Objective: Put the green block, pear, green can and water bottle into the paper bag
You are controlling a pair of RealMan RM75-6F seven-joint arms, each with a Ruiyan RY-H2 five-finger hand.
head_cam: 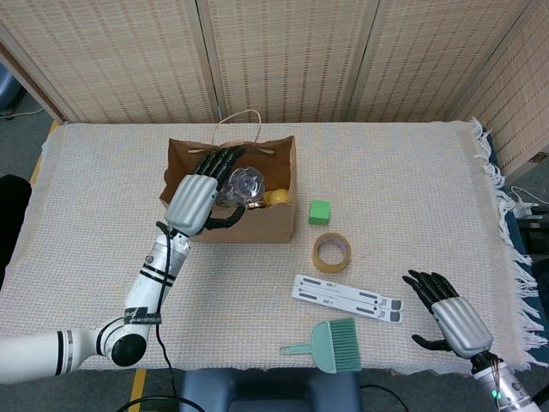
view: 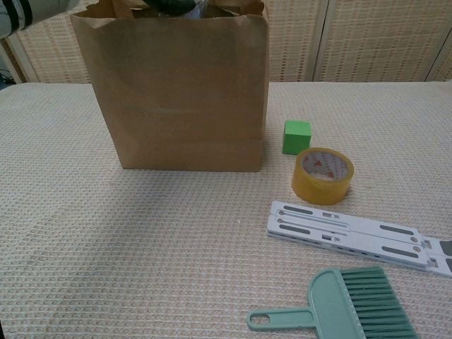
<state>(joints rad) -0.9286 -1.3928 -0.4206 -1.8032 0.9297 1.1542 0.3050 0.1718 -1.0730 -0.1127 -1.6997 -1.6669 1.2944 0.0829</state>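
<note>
A brown paper bag (head_cam: 249, 219) is stood upright on the woven table cloth (head_cam: 412, 180), with its mouth open at the top. The left hand (head_cam: 199, 202) is held over the open mouth of the bag. Its dark fingers (head_cam: 221, 161) are spread around a clear water bottle (head_cam: 244, 184), which is seen end-on, low in the bag's mouth. Whether the bottle is truly gripped or only touched cannot be told for sure, but the fingers are seen straight and open beside it. In the chest view only a dark bit of the hand is seen above the bag's rim (view: 169, 8).

Something yellow, likely the pear (head_cam: 275, 196), is seen inside the bag, just beside the bottle. The green can is not seen in either view.

The green block (head_cam: 319, 211) is left on the cloth, just beside the bag's right side and apart from it. A roll of yellow tape (head_cam: 330, 252) is laid near the block, toward the front. A flat white and grey folding stand (head_cam: 346, 298) is laid in front of the tape. A small green brush (head_cam: 330, 345) is laid near the front edge of the table.

The right hand (head_cam: 452, 318) is held up near the front right corner of the table. Its fingers are spread apart and nothing is held in it.
</note>
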